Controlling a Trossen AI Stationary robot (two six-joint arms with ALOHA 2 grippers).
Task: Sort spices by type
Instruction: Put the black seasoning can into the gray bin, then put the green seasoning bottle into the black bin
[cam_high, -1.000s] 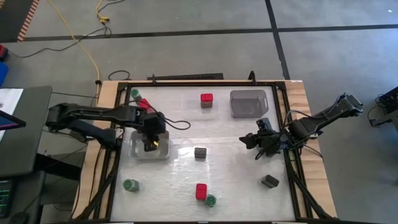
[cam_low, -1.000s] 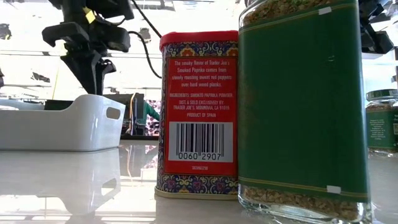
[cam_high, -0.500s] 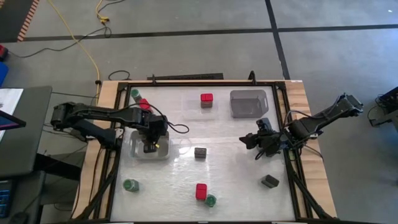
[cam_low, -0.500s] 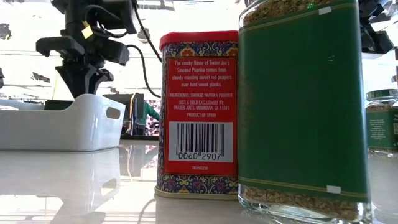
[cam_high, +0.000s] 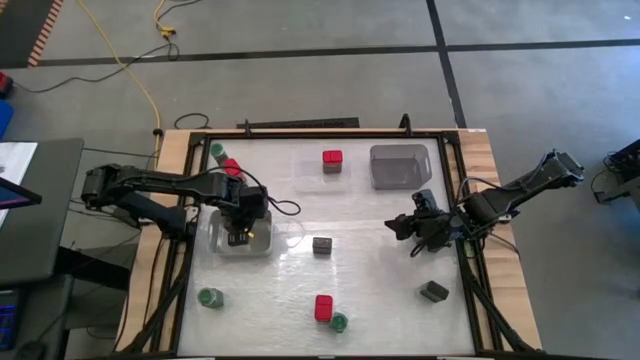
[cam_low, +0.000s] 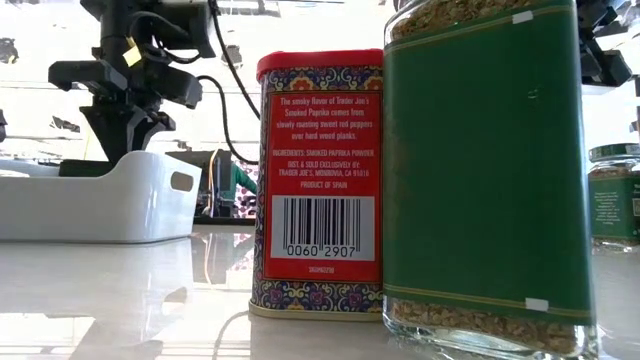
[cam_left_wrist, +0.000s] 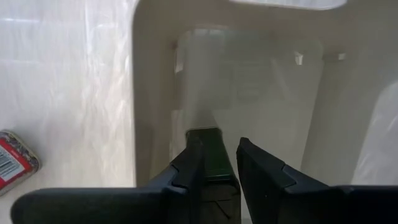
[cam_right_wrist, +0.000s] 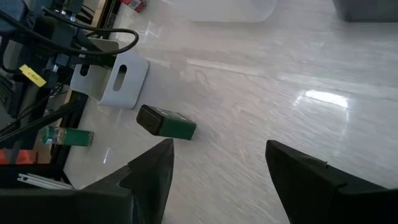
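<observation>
My left gripper (cam_high: 240, 235) points down into the white tray (cam_high: 222, 243), shut on a green spice jar (cam_left_wrist: 211, 158). In the low view the tray's wall (cam_low: 100, 195) hides the fingertips. My right gripper (cam_high: 405, 235) waits open above the table's right side. Loose spices stand on the table: a dark tin (cam_high: 322, 244), a second dark tin (cam_high: 434, 291), a red tin (cam_high: 323, 306) beside a green jar (cam_high: 339, 322), and another green jar (cam_high: 210, 297). One red tin (cam_high: 332, 160) sits in the clear tray (cam_high: 305, 172). A green jar (cam_high: 217, 150) and a red tin (cam_high: 232, 166) stand at the far left. My left gripper pinches the green jar's sides (cam_left_wrist: 214, 149) between its two fingers (cam_left_wrist: 189, 158). The fingers come from above, pointing down, inside the white tray. The jar's far end is close over the tray's floor; whether it rests there I cannot tell.
A grey tray (cam_high: 399, 165) stands at the far right. Close to the low camera, a red tin (cam_low: 316, 180) and a tall green jar (cam_low: 490, 170) block much of that view. A dark tin (cam_right_wrist: 166, 122) lies before my right gripper (cam_right_wrist: 219, 149).
My left gripper has sunk a little deeper into the white tray and tipped more upright.
</observation>
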